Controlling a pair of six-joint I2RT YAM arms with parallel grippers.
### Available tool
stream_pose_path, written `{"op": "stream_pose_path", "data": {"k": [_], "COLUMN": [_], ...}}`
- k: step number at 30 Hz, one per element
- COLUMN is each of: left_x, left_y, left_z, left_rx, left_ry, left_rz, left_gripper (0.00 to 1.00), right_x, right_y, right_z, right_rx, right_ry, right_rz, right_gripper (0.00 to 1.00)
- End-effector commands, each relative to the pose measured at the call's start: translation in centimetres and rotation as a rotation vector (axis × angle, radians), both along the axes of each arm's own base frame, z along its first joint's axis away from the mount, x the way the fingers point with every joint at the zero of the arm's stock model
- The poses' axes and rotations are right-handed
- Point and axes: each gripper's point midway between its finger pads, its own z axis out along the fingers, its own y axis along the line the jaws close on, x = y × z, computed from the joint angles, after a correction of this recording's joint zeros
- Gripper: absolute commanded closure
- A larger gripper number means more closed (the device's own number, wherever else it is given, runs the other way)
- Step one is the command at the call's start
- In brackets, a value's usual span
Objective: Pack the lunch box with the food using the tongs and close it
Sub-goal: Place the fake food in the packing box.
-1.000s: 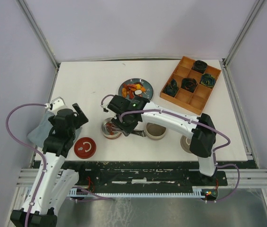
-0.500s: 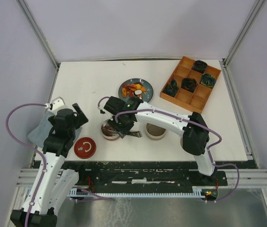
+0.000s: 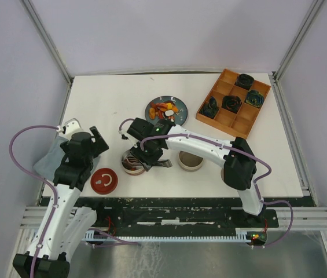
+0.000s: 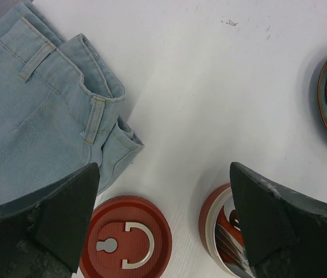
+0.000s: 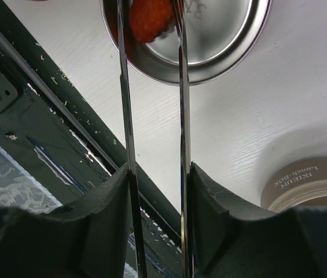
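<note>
White table (image 3: 105, 104), tongs (image 5: 180, 87) reaching into the steel bowl (image 5: 227, 40).
Tong arms stand slightly apart, a red piece (image 5: 150, 20) between their tips inside the bowl; whether it is pinched I can't tell. Right gripper (image 5: 154, 174) clamps both arms from outside. More food (image 3: 166, 108) sits on the plate (image 3: 184, 104) behind. Left gripper (image 4: 164, 174) hangs wide open above a red lid (image 4: 125, 237) and folded jeans (image 4: 41, 116).

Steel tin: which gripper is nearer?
Right. The right gripper holds the tongs with their tips inside the tin, around a red piece. The left gripper hangs open further off, by the red lid.
</note>
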Motion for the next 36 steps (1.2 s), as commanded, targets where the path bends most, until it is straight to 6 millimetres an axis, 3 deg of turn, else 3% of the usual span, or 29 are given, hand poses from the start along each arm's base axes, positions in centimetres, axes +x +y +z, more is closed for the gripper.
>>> {"op": "stream_pose_path", "data": {"k": [1, 18, 25, 29, 36], "left_x": [0.8, 0.8, 0.8, 0.7, 0.9], "left_y": [0.1, 0.0, 0.1, 0.2, -0.1], "left_z": [0.9, 0.8, 1.0, 1.1, 0.9], "left_rx": [-0.023, -0.022, -0.020, -0.018, -0.026], "left_ry": [-0.054, -0.045, -0.050, -0.054, -0.052], "left_rz": [0.025, 0.022, 0.029, 0.031, 0.014], "left_gripper": [0.01, 0.01, 0.01, 0.01, 0.01], "right_x": [0.3, 0.7, 2.1, 4.1, 10.4], "right_y": [0.9, 0.4, -0.9, -2.9, -9.9], "right_z": [3.2, 5.4, 8.0, 10.5, 12.6], "right_rx": [0.113, 0.210, 0.236, 0.230, 0.147], "right_ry": [-0.011, 0.050, -0.020, -0.123, -0.273], "right_rz": [-0.013, -0.060, -0.108, -0.163, -0.387], "right_gripper": [0.50, 0.49, 0.49, 0.50, 0.49]}}
